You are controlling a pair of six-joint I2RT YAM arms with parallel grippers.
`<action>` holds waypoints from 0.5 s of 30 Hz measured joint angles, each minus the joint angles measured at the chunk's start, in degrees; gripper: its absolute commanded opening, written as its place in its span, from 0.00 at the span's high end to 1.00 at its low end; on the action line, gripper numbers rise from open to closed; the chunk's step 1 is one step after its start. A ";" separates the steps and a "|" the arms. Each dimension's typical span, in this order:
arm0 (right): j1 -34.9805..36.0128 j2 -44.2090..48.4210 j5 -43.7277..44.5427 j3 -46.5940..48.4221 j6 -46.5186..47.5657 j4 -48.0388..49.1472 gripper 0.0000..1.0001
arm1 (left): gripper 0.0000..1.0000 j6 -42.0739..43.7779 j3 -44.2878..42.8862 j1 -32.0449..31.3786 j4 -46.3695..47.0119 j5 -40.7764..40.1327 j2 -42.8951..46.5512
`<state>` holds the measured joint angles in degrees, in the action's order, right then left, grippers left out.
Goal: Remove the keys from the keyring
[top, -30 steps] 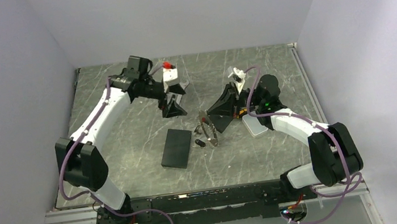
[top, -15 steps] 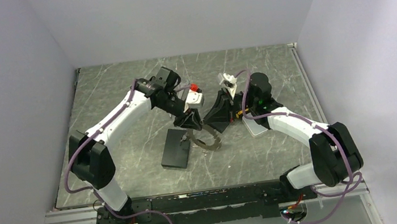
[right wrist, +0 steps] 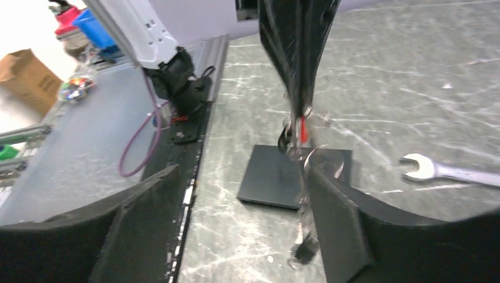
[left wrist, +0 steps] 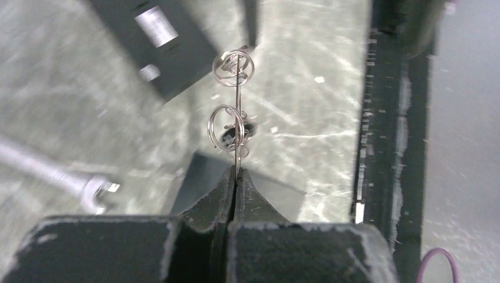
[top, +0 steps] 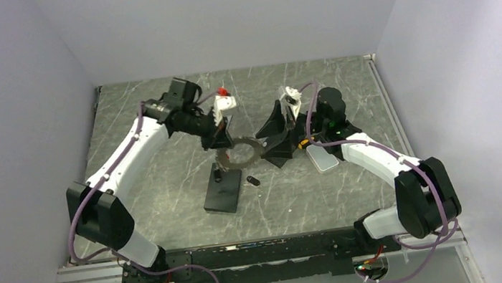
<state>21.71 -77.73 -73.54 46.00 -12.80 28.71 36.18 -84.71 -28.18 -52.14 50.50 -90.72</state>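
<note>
Top view: left gripper and right gripper meet at the keyring, which is lifted above the black pad.
Left wrist: jaws pressed together, pinching the keyring wire edge-on; a wrench lies on the table.
Right wrist: jaws spread wide, with the red piece hanging ahead. The keys are probably the blur beneath it.

Bright metal set against matt black and veined grey.
The keyring is seen as thin, smooth, shiny metal wire, and the wrench as brighter polished metal. The left gripper is finished in matt black plastic, faintly grainy and whitened at the edges. The black slab is smooth and matt; the table is marble-veined grey with a soft sheen.
</note>
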 measured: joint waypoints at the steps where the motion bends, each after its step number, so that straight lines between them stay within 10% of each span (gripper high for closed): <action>1: -0.42 0.15 0.55 0.00 -0.17 -0.20 0.04 | 1.00 -1.55 0.00 1.55 0.68 -1.88 0.46; 15: -2.43 1.60 5.86 0.02 1.31 -4.02 0.00 | 1.00 -13.09 7.67 17.18 12.98 -47.32 8.22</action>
<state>19.29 -76.14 -67.68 46.02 -11.49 24.69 23.09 -77.03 -11.00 -39.16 3.18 -82.50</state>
